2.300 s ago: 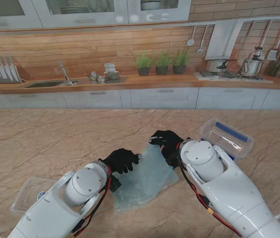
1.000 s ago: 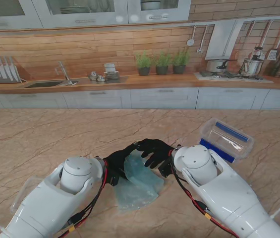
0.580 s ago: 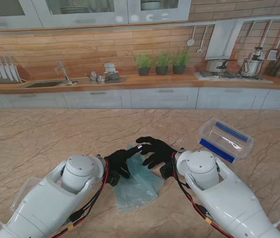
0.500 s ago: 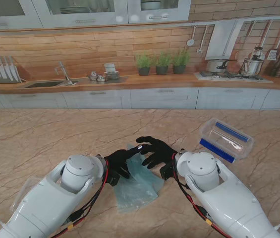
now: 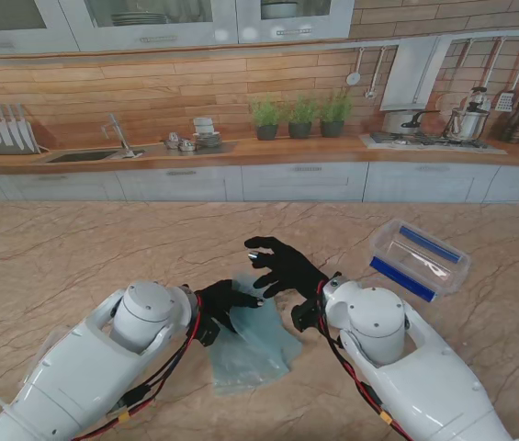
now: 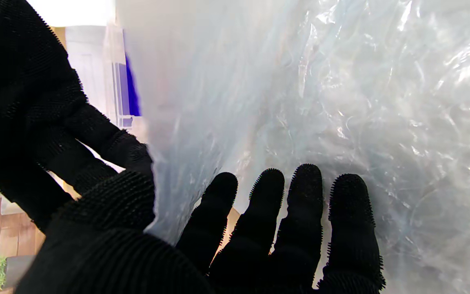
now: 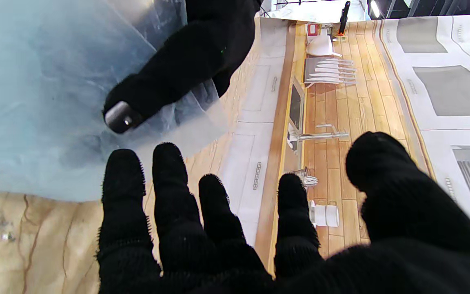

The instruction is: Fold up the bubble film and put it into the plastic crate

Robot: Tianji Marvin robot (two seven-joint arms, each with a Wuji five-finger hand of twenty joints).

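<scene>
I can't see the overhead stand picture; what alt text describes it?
Two black-gloved robot hands meet over a crumpled, translucent pale-blue bubble film on a marble table: left hand on it, right hand open. A clear plastic crate sits at right.

Marble-pattern table: bubble film lower centre; plastic crate right of centre; clear lid lower left.

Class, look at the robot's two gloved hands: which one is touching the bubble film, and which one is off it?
The left hand is touching the bubble film, its fingers against the sheet. The right hand hangs open, fingers spread, off the film and farther from me.
</scene>
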